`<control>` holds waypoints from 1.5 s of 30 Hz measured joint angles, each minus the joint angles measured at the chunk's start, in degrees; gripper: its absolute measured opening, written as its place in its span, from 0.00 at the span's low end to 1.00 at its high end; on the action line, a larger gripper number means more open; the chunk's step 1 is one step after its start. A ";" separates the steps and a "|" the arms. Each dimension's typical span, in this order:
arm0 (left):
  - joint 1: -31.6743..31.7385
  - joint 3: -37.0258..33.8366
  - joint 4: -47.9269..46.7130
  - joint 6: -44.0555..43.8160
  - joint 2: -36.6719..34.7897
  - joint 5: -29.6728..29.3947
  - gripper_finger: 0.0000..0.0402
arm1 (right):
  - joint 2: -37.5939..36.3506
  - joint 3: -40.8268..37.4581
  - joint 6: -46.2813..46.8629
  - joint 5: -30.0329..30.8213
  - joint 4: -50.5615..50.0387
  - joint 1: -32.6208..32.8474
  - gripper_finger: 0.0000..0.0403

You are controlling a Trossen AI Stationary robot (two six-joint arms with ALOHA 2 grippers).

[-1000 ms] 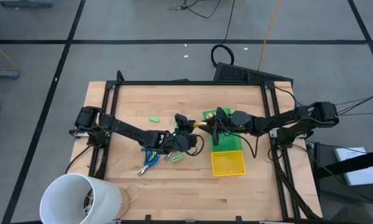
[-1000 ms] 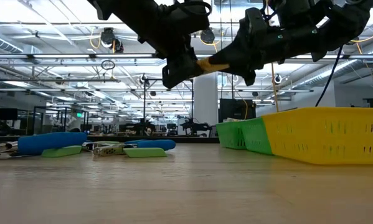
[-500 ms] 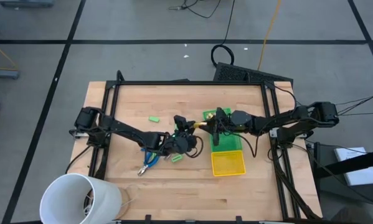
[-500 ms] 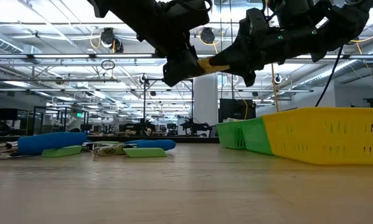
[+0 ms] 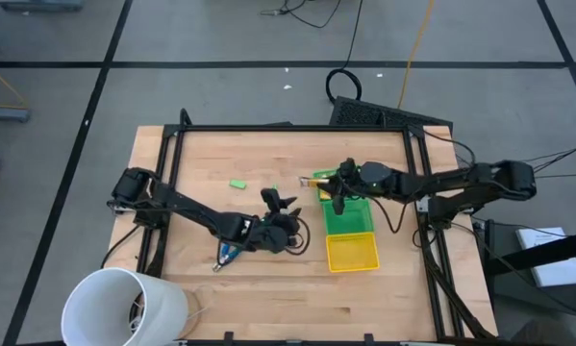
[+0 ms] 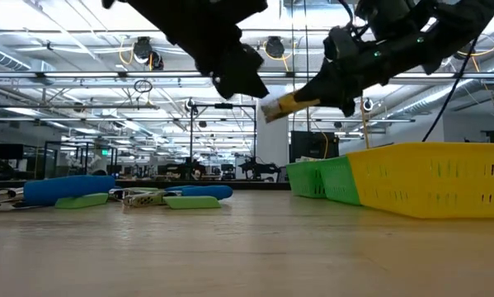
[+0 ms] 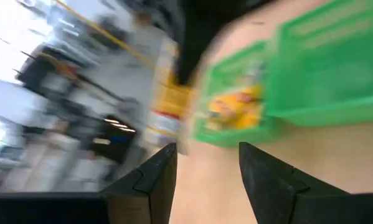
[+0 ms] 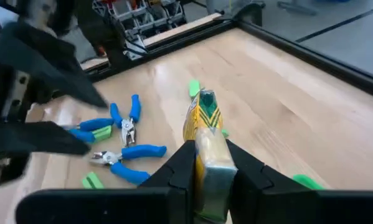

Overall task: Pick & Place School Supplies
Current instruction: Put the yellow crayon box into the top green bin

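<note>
- A large white cup [image 5: 124, 306] was seen at the table's near left corner, well apart from the work.
- A short green piece [image 5: 237, 184] lay alone on the wooden table [image 5: 220, 154], left of centre; two more green pieces [image 6: 80, 200] were seen in the low view, lying flat beside the blue handles.
- Three blue-handled pliers [image 8: 125, 140] lay together on the table, near the left arm's wrist; in the high view they were partly covered by that arm.
- The left gripper [image 5: 280, 204] was held above the table, just left of the bins; its fingers [image 7: 154, 177] were seen parted, with a clear gap between them and nothing held or touched.
- A yellow-tan wrapped block [image 6: 281, 106] was pinched at one end by the right gripper [image 5: 332, 180], whose fingers [image 8: 185, 167] were pressed against the block's two sides; the block was carried in the air, tilted, its free end pointing toward the left gripper, the two apart.
- The green bin [image 5: 350, 217] and the yellow bin [image 5: 352, 255] stood touching, right of centre; the held block was above the green bin's far left edge; something yellow was seen inside the green bin [image 7: 236, 106] in the left wrist view, too blurred to be told.
</note>
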 joint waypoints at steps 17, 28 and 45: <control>9.82 -37.78 50.28 -19.19 -21.33 24.80 0.51 | -13.01 -9.95 -2.95 13.03 -9.84 0.00 0.12; 10.08 -42.70 55.44 -22.26 -23.81 25.49 0.64 | -13.90 -25.78 -10.19 12.91 17.43 -1.25 0.12; 10.05 -42.69 56.29 -23.58 -23.82 25.39 0.66 | -11.94 -26.73 -9.15 17.26 17.17 -1.88 0.14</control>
